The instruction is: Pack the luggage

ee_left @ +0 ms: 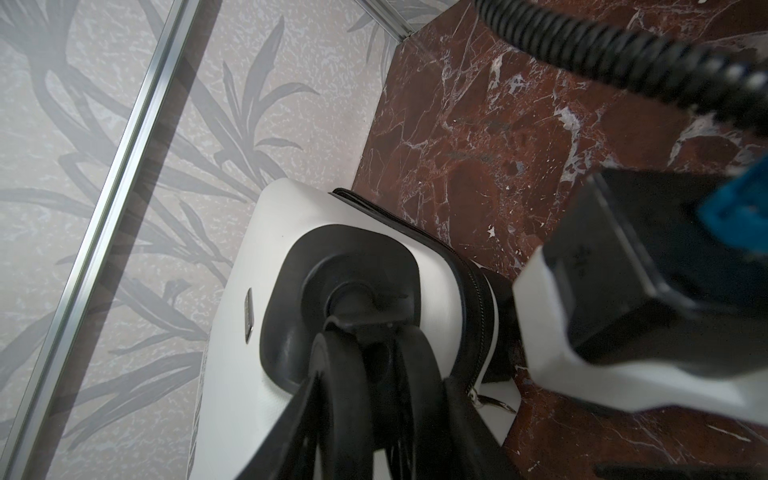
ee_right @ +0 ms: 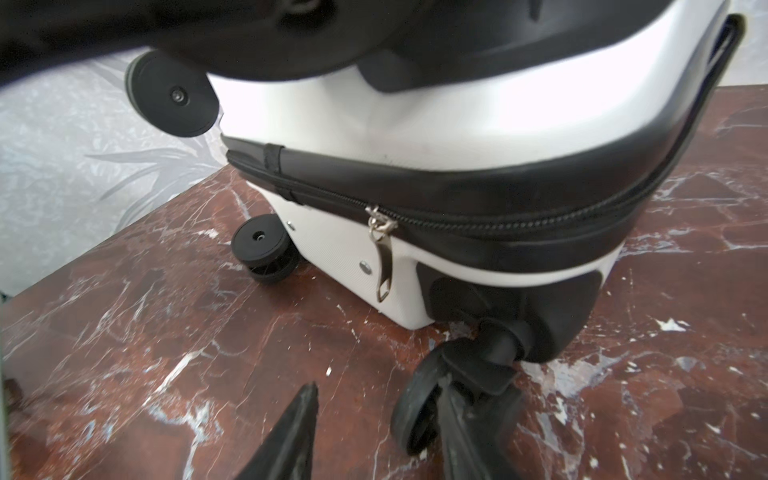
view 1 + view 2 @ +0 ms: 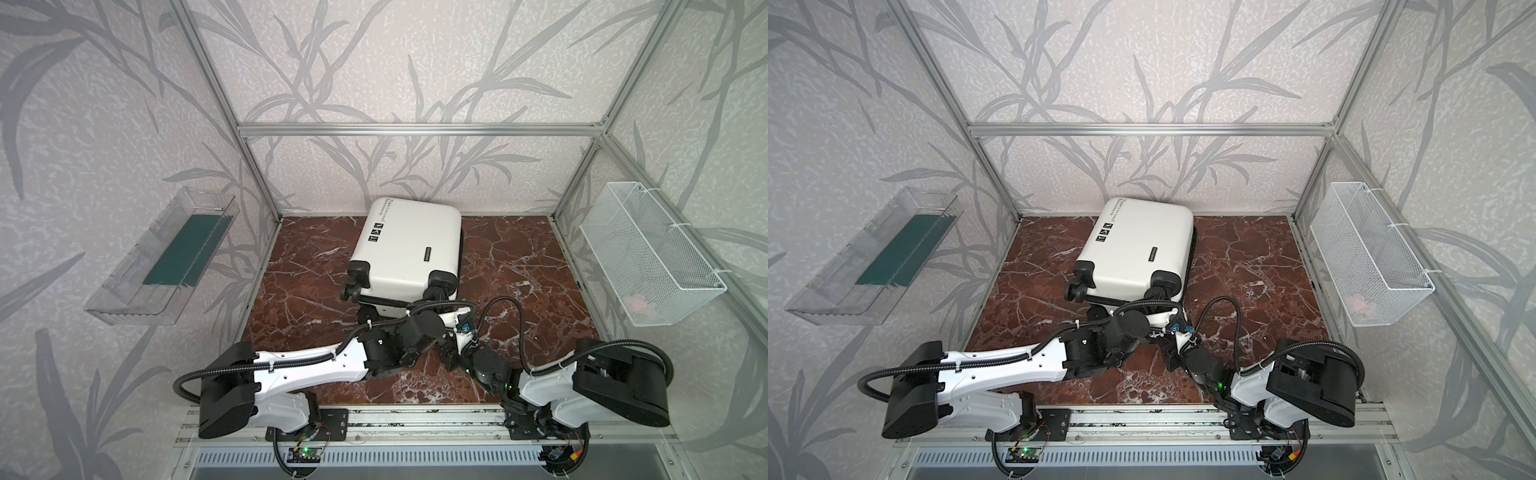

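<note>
The luggage (image 3: 409, 249) has a smooth, glossy white hard-plastic shell, matt black wheels (image 2: 259, 245) and a shiny metal zipper pull (image 2: 384, 266). The tabletop (image 3: 316, 266) looks like polished red-brown marble. The tray (image 3: 158, 257) is clear plastic.

Luggage (image 3: 409, 245) flat on table (image 3: 307, 266), rear centre (wheels (image 3: 352, 291) frontward)

White luggage (image 3: 409, 245), red-brown marbled table (image 3: 307, 266), grey leaf-patterned walls (image 3: 374, 83)

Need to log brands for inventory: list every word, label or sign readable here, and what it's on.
Nothing is legible enough to quote.
Black script on the white suitcase: too blurred.
Three black icon squares: pictograms, no words legible.
Small dark badge: too small to read.
</note>
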{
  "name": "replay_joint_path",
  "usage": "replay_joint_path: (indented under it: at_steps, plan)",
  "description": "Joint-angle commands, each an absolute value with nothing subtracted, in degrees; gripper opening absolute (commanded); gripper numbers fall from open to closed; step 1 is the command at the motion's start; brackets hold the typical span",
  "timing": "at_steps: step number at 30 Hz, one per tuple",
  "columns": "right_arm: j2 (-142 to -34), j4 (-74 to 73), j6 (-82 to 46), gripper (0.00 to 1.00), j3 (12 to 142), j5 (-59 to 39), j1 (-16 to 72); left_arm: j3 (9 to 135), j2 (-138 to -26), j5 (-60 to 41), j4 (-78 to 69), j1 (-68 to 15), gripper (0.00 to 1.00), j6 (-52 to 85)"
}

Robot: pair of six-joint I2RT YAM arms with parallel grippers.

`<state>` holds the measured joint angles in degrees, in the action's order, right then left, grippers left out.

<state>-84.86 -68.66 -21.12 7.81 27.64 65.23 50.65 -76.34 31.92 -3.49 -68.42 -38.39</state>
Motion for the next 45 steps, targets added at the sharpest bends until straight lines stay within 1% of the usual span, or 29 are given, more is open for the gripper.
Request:
replay_joint_path:
  at_steps: [1,6,13,31,35,39,42,45]
  plan:
    - [-87.5,-77.8,-20.8,0.48,9.3,31.4,65.8,53.8,-76.4,32.3,-6.6,-68.0,0.38,-38.3]
    - [-90.7,-80.6,-20.9,0.48,10.5,32.8,65.8,54.0,-76.3,32.6,-7.0,-67.9,0.34,-38.5]
    - [-92.2,-80.7,-20.5,0.47,12.6,34.7,66.1,54.1,-76.1,32.4,-7.1,-67.9,0.29,-37.5]
    - [-97.5,-80.7,-22.4,0.41,17.6,39.8,66.0,54.5,-76.1,32.3,-6.4,-67.9,0.25,-36.4]
    - [-100.6,-80.7,-23.2,0.39,18.5,40.8,66.1,54.5,-76.2,32.2,-6.3,-67.9,0.25,-35.9]
    - [-101.5,-80.7,-23.8,0.35,19.1,41.4,65.8,54.4,-76.2,32.0,-6.3,-68.0,0.24,-35.8]
    - [-101.9,-80.7,-23.8,0.27,19.9,40.9,65.9,54.5,-76.1,32.0,-6.3,-68.0,0.24,-35.7]
    - [-102.0,-80.7,-23.8,0.17,20.0,40.6,65.8,54.4,-76.0,32.1,-6.2,-68.1,0.23,-35.7]
